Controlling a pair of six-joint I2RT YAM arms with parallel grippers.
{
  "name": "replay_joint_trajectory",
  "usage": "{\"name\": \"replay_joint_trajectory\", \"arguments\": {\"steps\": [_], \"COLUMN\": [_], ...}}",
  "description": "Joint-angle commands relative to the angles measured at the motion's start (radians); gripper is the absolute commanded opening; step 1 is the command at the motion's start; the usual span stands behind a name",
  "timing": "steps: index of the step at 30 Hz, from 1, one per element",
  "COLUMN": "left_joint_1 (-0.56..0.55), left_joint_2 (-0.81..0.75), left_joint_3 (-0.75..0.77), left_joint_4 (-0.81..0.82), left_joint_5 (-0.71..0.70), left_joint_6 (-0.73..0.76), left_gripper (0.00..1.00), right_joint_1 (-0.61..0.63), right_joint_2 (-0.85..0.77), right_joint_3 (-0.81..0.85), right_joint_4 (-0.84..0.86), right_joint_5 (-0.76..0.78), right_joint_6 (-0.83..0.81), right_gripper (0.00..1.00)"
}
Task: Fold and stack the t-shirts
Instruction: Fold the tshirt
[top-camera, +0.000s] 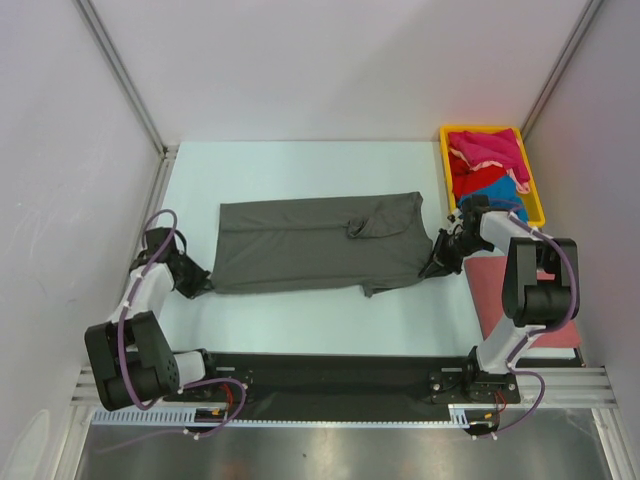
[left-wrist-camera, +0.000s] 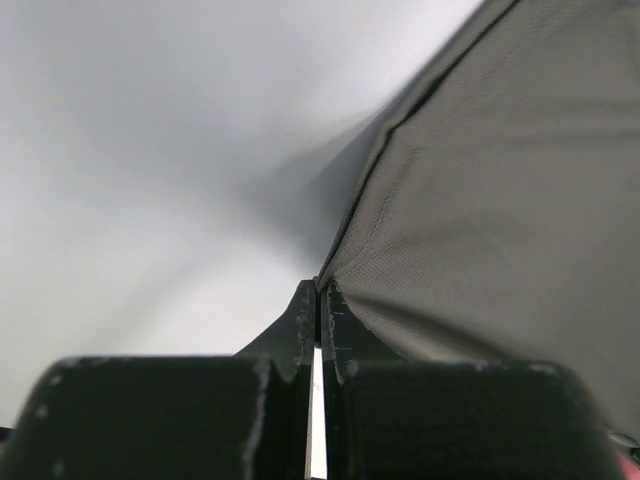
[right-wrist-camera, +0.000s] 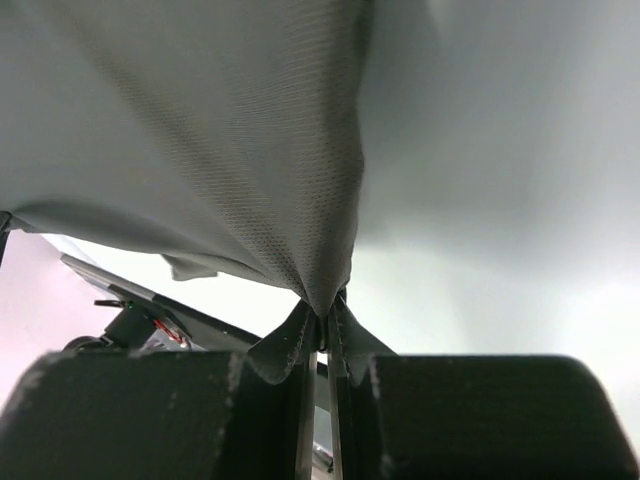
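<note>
The large dark grey t-shirt (top-camera: 318, 243) lies stretched lengthwise across the middle of the table. My left gripper (top-camera: 202, 284) is shut on its near left corner; the left wrist view shows the cloth (left-wrist-camera: 500, 200) pinched at the fingertips (left-wrist-camera: 319, 292). My right gripper (top-camera: 434, 265) is shut on its near right corner; the right wrist view shows the cloth (right-wrist-camera: 200, 130) bunched between the fingertips (right-wrist-camera: 327, 308). Magenta, red and blue shirts (top-camera: 487, 165) lie heaped in a yellow tray (top-camera: 536, 205). A salmon-pink shirt (top-camera: 492, 290) lies flat at the right.
The yellow tray stands at the far right corner of the table. A black strip (top-camera: 330, 375) runs along the near edge between the arm bases. Grey walls (top-camera: 70, 150) close in left, right and behind.
</note>
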Motion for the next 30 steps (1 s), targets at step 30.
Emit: {"name": "replay_joint_trajectory", "arguments": {"steps": [30], "left_joint_1": [-0.076], "left_joint_2": [0.44], "left_joint_3": [0.483], "left_joint_4": [0.053], "left_joint_5": [0.111], "left_joint_6": [0.057], "left_gripper": [0.09], "right_joint_1": [-0.021], "right_joint_2": [0.455], "right_joint_3": [0.621], "right_joint_4": [-0.023], "right_joint_5": [-0.174], "right_joint_6": [0.106], "right_gripper": [0.13]}}
